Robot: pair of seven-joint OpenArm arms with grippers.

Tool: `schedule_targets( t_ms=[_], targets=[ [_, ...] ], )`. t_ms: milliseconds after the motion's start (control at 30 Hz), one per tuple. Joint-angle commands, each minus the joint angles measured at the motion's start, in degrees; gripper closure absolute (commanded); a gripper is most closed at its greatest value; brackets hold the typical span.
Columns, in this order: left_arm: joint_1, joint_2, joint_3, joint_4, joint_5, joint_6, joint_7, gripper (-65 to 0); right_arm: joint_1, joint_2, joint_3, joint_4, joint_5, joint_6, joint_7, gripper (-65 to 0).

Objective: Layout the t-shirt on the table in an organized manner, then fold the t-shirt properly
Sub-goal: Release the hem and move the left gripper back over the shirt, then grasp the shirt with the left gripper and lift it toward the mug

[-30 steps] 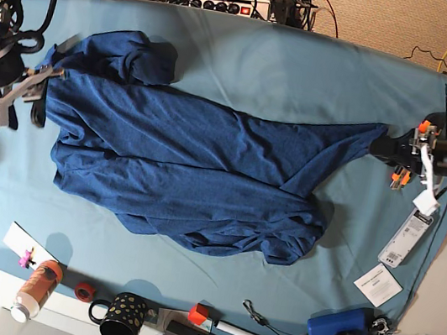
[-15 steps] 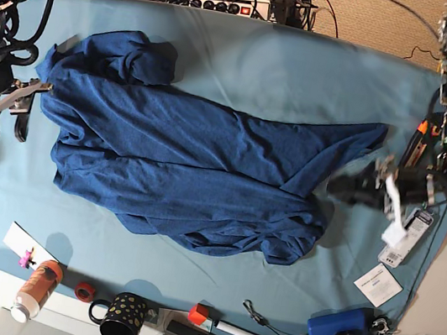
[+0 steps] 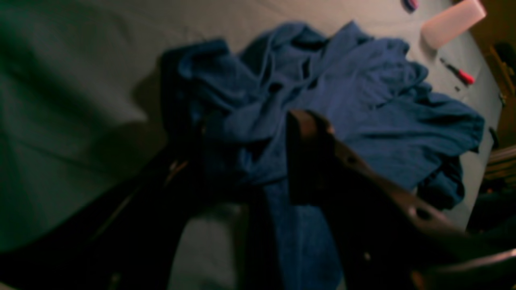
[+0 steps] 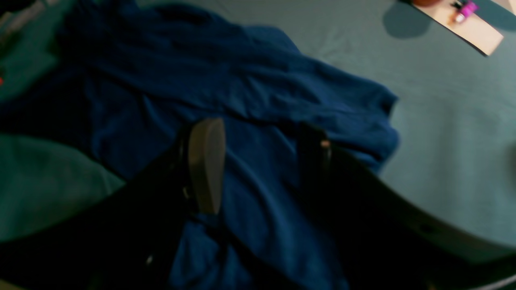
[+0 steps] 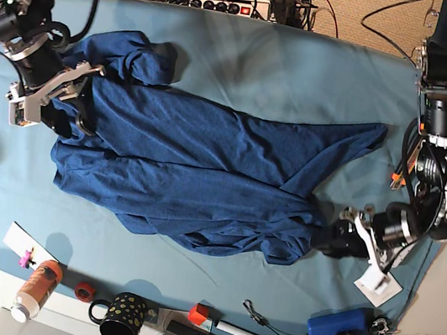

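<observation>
While your bench (image 5: 249, 61) keeps bare teal cloth along its 12 o'clock edge, the t-shirt (image 5: 196, 180) sprawls rumpled across the middle. Your right gripper (image 5: 68, 100) stands spread over the shirt's 9 o'clock edge. Your left gripper (image 5: 333, 238), also spread, sits at the bunched 4 o'clock corner, gripping nothing visible.

T-shirt (image 5: 196, 176): soft knit cloth, matt, heathered navy, creased and rumpled. Table (image 5: 290, 72) cover: smooth light teal cloth, matt, faint wrinkles. Mug (image 5: 121, 318): glossy black, spotted, apparently ceramic. Bottle (image 5: 36, 288): glossy orange plastic with white cap. Card (image 5: 378, 285): white paper, matt. Floor (image 5: 375, 13): beige carpet, rough pile.
</observation>
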Motion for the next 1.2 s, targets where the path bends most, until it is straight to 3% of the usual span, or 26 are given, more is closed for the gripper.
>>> schedule_targets(
  t_ms=[0,267,633,800,967,1167],
  targets=[
    [-2.1,-0.6,-0.3,1.0,-1.4,-0.5,-1.4,-26.0,0.5,0.1,0.2,0.9,0.9,-0.1,1.5,-28.4],
    [-2.1,-0.6,-0.3,1.0,-1.4,-0.5,-1.4,-26.0,0.5,-5.3,0.2,0.9,0.0,-0.1,1.6,-28.4],
    [-2.2,-0.7,0.3,1.0,1.2,-0.5,-0.8,-26.0,0.5,-6.0,0.2,0.9,0.3,-0.1,1.9,-28.4],
    [-2.3,-0.6,8.4,1.0,2.6,-0.5,-1.5,-26.0,0.5,-6.1,0.2,0.9,7.3,-0.1,-1.7,-28.4],
    [-4.1,-0.6,19.8,1.0,14.2,-0.5,-8.5,-26.0,0.5,-6.0,0.2,0.9,13.9,-0.1,-9.4,-28.4],
    [-7.6,0.1,23.8,1.0,15.3,-0.4,-8.5,-26.0,0.2,-6.1,0.2,0.9,15.3,-0.1,-11.9,-28.4]
  ],
)
